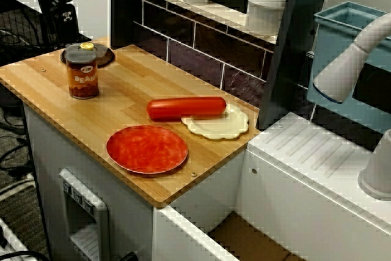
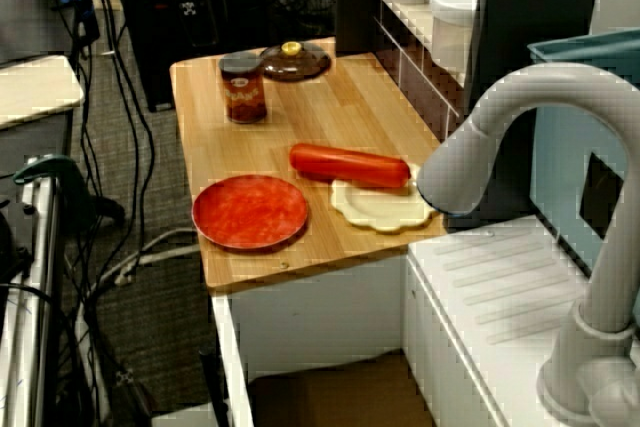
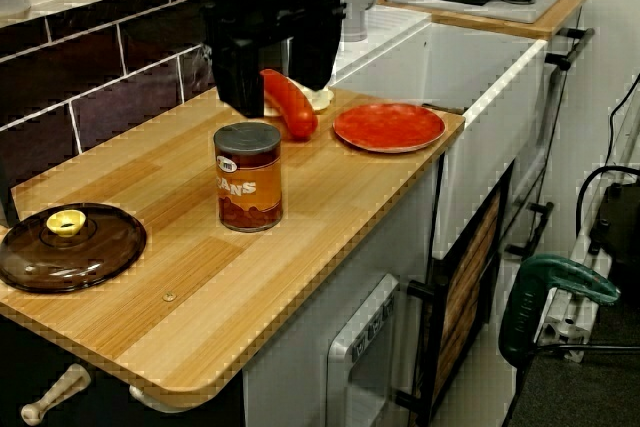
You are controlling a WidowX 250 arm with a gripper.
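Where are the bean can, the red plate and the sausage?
Bean can (image 1: 83, 80), view from above, on its label.
Red plate (image 1: 146, 149), view from above, at its centre.
Sausage (image 1: 186, 107), view from above, at its mid-length.

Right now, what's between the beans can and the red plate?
Nothing: bare countertop separates the beans can and red plate, clearest in the high front view; the sausage lies off that line.

Labelled beans can (image 1: 82, 74) stands upright on wooden counter (image 1: 137, 71).

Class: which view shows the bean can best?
The view along the counter: the bean can stands nearest, large, its label partly readable. The front view shows it smaller at the left; the view past the tap, small and far.
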